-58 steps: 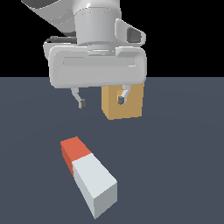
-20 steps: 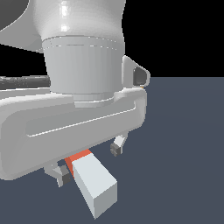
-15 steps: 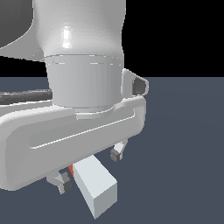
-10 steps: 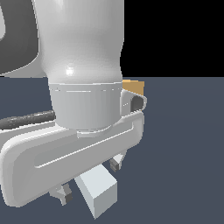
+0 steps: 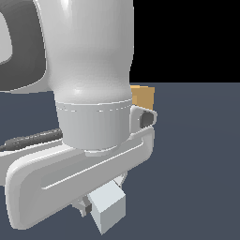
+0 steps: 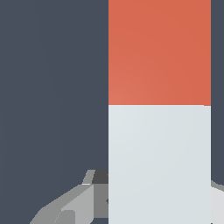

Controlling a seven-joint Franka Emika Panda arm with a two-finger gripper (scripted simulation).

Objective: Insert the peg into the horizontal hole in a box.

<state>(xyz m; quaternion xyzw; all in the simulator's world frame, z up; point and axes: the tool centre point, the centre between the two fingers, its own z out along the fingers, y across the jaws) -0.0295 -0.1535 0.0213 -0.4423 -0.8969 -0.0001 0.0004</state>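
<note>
In the exterior view the arm hides most of the peg (image 5: 108, 210) on the table, well short of the box (image 5: 143, 96); in the wrist view the jaws straddle its white part, grip unclear, so insertion remains.

There is one peg (image 6: 159, 111), a single square bar with two colour zones: one orange-red section and one white-grey section. In the exterior view only its white-grey end (image 5: 108, 211) shows beneath the arm. There is one box (image 5: 143, 96), of which a single tan-orange corner shows behind the arm; no count of holes can be made, since its face is hidden. There is one robot arm (image 5: 89, 93). Of its fingers (image 6: 76, 203), one shows plainly beside the peg. One dark table (image 5: 197, 154) carries everything.
</note>
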